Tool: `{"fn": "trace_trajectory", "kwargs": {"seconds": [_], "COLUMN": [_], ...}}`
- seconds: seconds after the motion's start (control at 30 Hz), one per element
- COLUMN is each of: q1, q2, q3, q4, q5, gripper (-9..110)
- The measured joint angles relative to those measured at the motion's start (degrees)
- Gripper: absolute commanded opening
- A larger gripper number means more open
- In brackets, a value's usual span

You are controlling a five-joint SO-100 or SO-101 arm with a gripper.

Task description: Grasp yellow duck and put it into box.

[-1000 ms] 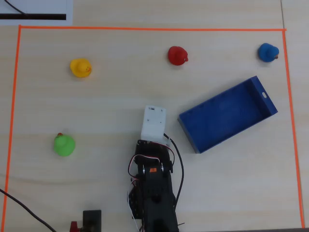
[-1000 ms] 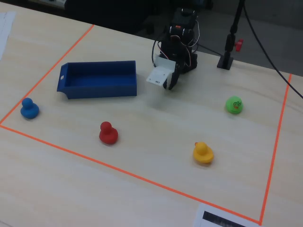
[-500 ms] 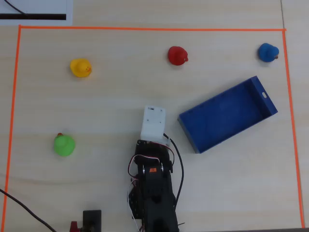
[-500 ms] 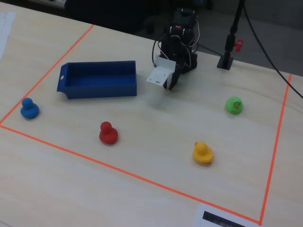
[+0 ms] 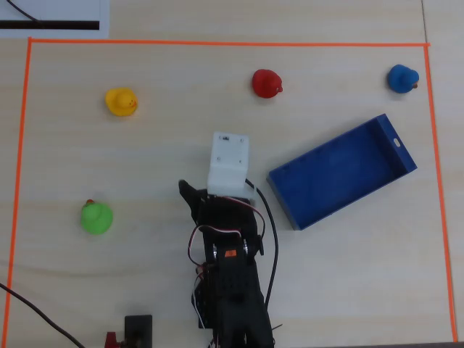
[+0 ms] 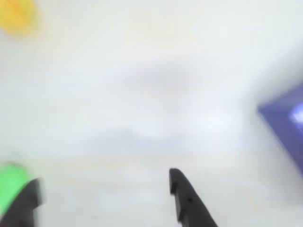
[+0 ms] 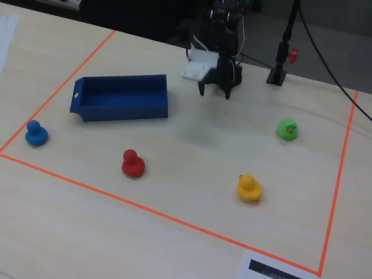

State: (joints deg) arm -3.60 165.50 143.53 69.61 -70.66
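Note:
The yellow duck [image 5: 121, 101] stands at the far left of the overhead view, inside the orange tape frame. It shows blurred at the wrist view's top left [image 6: 16, 16] and near the front in the fixed view [image 7: 249, 188]. The blue box [image 5: 341, 170] lies open and empty to the right of the arm; it also shows in the fixed view [image 7: 122, 97] and at the wrist view's right edge [image 6: 286, 120]. My gripper [image 6: 104, 182] is open and empty, held above bare table well short of the duck. It also appears in the fixed view [image 7: 214, 90] and overhead [image 5: 210, 192].
A green duck [image 5: 96, 217] sits left of the arm, close to my left finger [image 6: 28, 203] in the wrist view. A red duck [image 5: 267, 83] and a blue duck [image 5: 402, 78] stand at the far side. Orange tape [image 5: 22, 145] marks the work area.

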Motion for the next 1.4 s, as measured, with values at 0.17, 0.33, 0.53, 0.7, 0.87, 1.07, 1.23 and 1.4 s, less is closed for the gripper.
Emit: {"fn": "trace_trajectory", "kwargs": {"seconds": [0.17,0.33,0.53,0.7,0.87,1.07,1.23,1.4], "q1": [-3.78,-9.05,-13.54,-14.68,-15.29,-17.05,-18.28,-18.72], "q2": [-23.38,-41.13,-56.69,-66.36,-73.39,-78.13,-82.35,-85.43], "q3": [-17.75,-24.08,-31.73,-40.96,-46.41,-47.02,-50.98,-54.32], "q4": [-3.6,-7.56,-11.34,-11.51,-13.62,-18.02,-18.98,-19.86], "q5": [8.44,15.56,21.8,25.31,25.93,27.95,30.32,31.2], "gripper": [49,49,48,48,47,47,46,46]}}
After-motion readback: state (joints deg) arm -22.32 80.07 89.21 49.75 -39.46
